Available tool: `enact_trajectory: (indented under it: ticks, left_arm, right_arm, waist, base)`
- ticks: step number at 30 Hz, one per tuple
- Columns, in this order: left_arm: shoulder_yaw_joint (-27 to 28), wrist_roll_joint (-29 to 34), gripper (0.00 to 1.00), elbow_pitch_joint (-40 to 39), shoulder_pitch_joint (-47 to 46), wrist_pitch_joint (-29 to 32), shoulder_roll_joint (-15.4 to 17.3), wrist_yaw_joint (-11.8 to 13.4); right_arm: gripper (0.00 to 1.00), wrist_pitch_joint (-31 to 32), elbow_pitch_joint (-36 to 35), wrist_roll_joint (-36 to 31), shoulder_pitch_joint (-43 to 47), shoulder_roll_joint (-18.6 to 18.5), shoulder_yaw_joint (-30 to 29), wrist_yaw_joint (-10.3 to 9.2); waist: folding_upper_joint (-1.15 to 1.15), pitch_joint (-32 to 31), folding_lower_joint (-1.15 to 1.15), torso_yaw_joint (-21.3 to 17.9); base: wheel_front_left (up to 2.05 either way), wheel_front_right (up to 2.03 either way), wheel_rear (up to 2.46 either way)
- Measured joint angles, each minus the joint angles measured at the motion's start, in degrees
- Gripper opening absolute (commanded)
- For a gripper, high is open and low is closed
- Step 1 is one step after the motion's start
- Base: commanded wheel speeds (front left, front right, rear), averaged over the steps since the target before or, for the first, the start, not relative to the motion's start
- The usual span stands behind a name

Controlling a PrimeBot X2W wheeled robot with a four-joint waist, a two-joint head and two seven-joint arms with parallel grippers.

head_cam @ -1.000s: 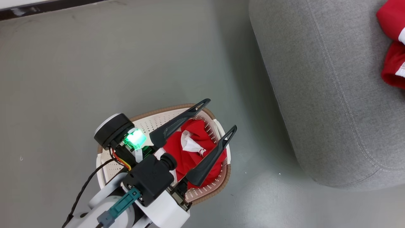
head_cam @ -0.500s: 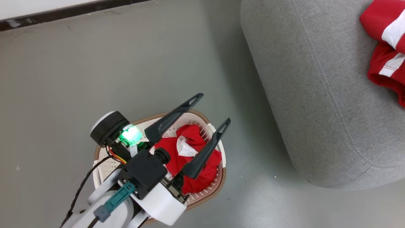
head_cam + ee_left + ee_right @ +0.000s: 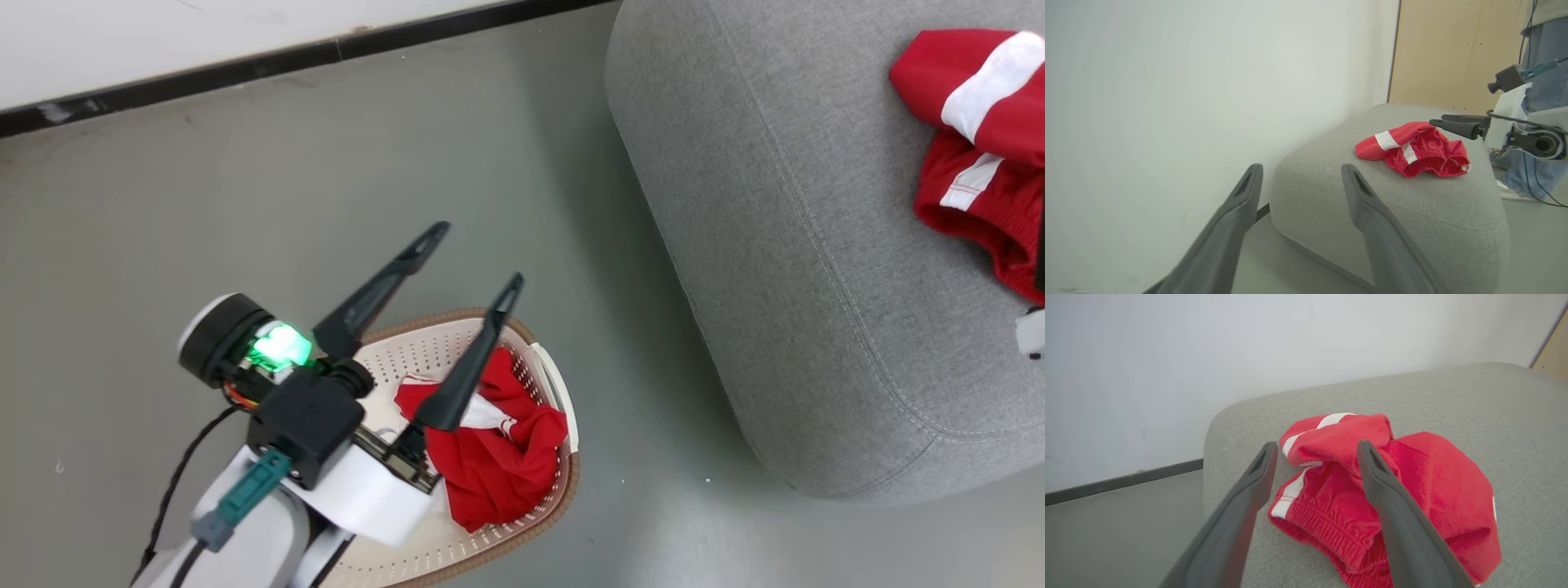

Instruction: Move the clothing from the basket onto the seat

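A red garment of the clothing (image 3: 498, 469) lies bunched in the cream basket (image 3: 408, 353) on the floor. Above the basket's far rim my left gripper (image 3: 478, 255) stands open and empty; in its own view its fingers (image 3: 1300, 175) point toward the seat. The large grey seat (image 3: 816, 286) carries another piece of red and white striped clothing (image 3: 971, 139). My right gripper (image 3: 1316, 449) hovers open just over that clothing (image 3: 1412, 486), which lies loose on the cushion (image 3: 1494, 416). From the left wrist view the right gripper (image 3: 1438, 120) sits at the garment's (image 3: 1417, 153) far side.
Bare grey floor (image 3: 245, 188) lies between the basket and the seat. A white wall with a dark skirting strip (image 3: 245, 65) runs along the far side. A beige panel (image 3: 1453, 53) and a person's legs in jeans (image 3: 1543, 81) stand beyond the seat.
The head view has swung, bringing more of the seat's garment and the wall into sight. My left gripper, still open, has shifted left off the basket's clothing toward its far rim.
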Motion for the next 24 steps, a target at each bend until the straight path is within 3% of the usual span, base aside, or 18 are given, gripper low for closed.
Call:
enact_trajectory:
  ticks: [7, 12, 24]
  left_arm:
    - [4.2, -1.6, 1.00, 2.6, 2.1, -1.9, 0.5, 3.0]
    - [7.5, -3.0, 1.00, 5.2, 4.7, -2.6, 0.4, 5.7]
    - [13.2, -6.1, 1.00, 10.6, 11.6, -4.0, -1.2, 11.9]
  right_arm:
    - [1.00, -0.1, -8.3, -1.6, 0.0, 0.6, 1.8, 0.00]
    - [1.00, -0.1, -14.4, -2.3, -0.1, 3.0, 3.4, 0.00]
    - [1.00, -0.1, -17.6, -5.3, 1.8, 7.4, 8.2, 0.00]
  waist:
    - [0.00, -2.5, 0.00, 0.6]
    - [0.00, -4.5, 0.00, 1.5]
    - [0.00, -9.8, 0.00, 4.6]
  base:
    - [0.00, 0.00, 0.00]
    - [0.00, 0.00, 0.00]
    - [0.00, 0.00, 0.00]
